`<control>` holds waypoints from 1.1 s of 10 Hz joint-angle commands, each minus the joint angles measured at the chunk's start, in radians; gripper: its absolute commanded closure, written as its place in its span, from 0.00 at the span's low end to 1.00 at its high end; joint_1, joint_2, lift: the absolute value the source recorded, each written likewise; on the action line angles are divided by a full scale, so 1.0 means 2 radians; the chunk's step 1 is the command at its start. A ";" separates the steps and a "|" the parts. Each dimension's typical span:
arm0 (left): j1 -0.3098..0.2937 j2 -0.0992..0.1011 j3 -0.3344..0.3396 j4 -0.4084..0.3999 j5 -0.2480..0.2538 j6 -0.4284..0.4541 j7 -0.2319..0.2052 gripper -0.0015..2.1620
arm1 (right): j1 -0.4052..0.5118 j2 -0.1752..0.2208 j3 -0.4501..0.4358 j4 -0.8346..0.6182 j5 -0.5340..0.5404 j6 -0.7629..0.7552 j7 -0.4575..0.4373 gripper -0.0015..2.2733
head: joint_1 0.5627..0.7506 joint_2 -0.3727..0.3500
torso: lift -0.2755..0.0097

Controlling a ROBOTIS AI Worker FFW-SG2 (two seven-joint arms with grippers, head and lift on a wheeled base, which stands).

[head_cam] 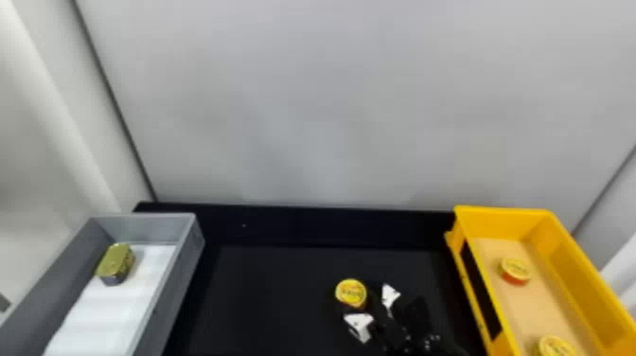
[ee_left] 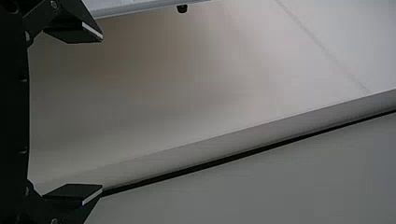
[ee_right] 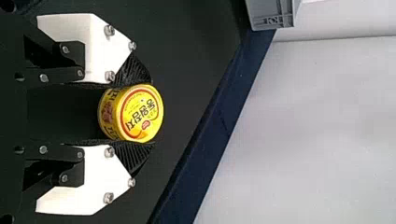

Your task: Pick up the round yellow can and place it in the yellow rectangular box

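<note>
My right gripper (head_cam: 359, 300) has the round yellow can (head_cam: 350, 292) pinched between its ribbed fingers, over the middle of the black table (head_cam: 265, 293); whether its base touches down, I can't tell. Behind it my arm melts into the black surface. To the right, the yellow rectangular box (head_cam: 501, 221) loses its near end, and its nearer can (head_cam: 554, 346) is cut off too; the farther one (head_cam: 516, 269) shows whole. At left, the grey box (head_cam: 144, 227) is also cropped, with a gold tin (head_cam: 116, 259) inside. My left gripper (ee_left: 102, 114) is spread wide, holding nothing.
</note>
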 commanded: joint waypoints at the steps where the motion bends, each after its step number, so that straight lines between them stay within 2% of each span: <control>1: 0.000 -0.001 0.001 0.000 0.000 0.000 -0.001 0.06 | 0.007 0.001 -0.004 -0.008 0.000 -0.002 -0.003 0.34 | 0.35 0.53 | 0.77; 5: -0.002 -0.001 0.000 0.000 0.001 0.000 -0.002 0.06 | 0.006 0.002 -0.012 -0.021 0.000 0.007 -0.008 0.34 | 0.35 0.53 | 0.77; 9: -0.002 -0.001 -0.001 0.000 0.000 0.000 -0.002 0.06 | -0.010 0.002 -0.002 0.030 0.009 0.030 0.007 0.33 | 0.35 0.53 | 0.77; 11: -0.002 -0.001 0.003 0.000 0.000 0.001 -0.007 0.06 | -0.007 0.002 -0.002 0.018 0.009 0.042 0.008 0.22 | 0.35 0.53 | 0.77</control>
